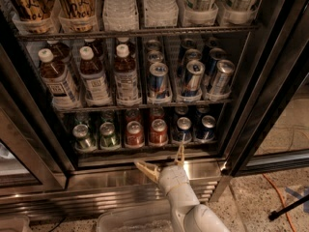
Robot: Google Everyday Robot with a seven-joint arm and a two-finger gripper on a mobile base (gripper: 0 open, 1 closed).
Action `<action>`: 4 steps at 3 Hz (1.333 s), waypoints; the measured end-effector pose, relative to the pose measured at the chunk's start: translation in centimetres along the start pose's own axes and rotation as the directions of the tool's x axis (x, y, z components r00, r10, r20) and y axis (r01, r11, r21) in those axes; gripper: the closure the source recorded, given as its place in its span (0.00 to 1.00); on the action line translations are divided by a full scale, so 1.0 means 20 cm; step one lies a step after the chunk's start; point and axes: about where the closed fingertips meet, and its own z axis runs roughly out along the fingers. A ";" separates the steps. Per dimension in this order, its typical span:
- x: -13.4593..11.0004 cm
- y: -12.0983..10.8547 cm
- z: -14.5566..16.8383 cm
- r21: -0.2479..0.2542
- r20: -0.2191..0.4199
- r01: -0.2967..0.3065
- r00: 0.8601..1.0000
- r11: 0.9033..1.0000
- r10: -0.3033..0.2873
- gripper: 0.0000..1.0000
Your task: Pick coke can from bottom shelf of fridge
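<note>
The fridge (270,76) stands open in the camera view. Its bottom shelf (145,148) is a dark wire rack with lanes of short cans: green at the left, two red coke cans (158,131) in the middle, blue ones at the right. My gripper (163,161) is open, its two tan fingers spread, just below and in front of the shelf's front edge, under the red cans. It holds nothing. The white arm rises from the bottom of the frame.
Above is a rack with bottles (91,76) at the left and tall slim cans (192,76) at the right. The steel slatted base (96,197) lies under the bottom shelf. A clear plastic bin (130,219) sits on the floor. An orange cable (280,192) runs at the right.
</note>
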 end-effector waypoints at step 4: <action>0.05 -0.09 0.01 0.064 0.017 0.034 0.999 0.997 -0.035 0.38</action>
